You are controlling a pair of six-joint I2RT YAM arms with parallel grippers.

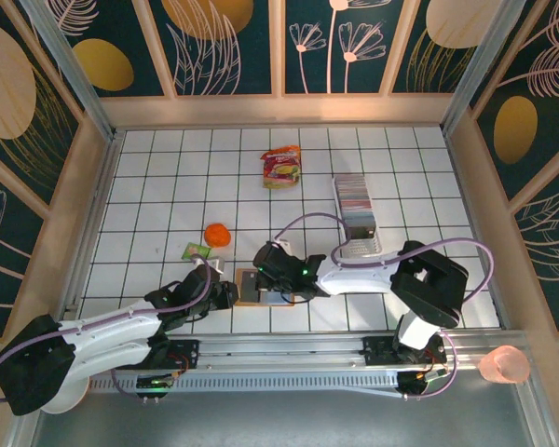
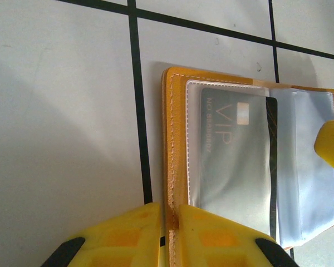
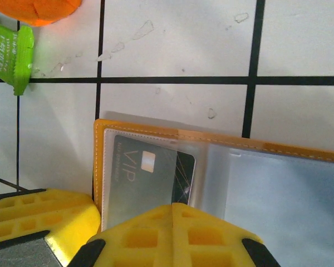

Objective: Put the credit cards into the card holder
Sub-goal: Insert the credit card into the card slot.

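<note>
Card holder [image 2: 300,161] edge in left gripper [image 2: 170,217]; right gripper [image 3: 172,222] fully closed

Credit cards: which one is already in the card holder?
The grey VIP card, tucked into the open orange card holder. The other cards stand stacked in the clear tray, farther back on the right.
</note>
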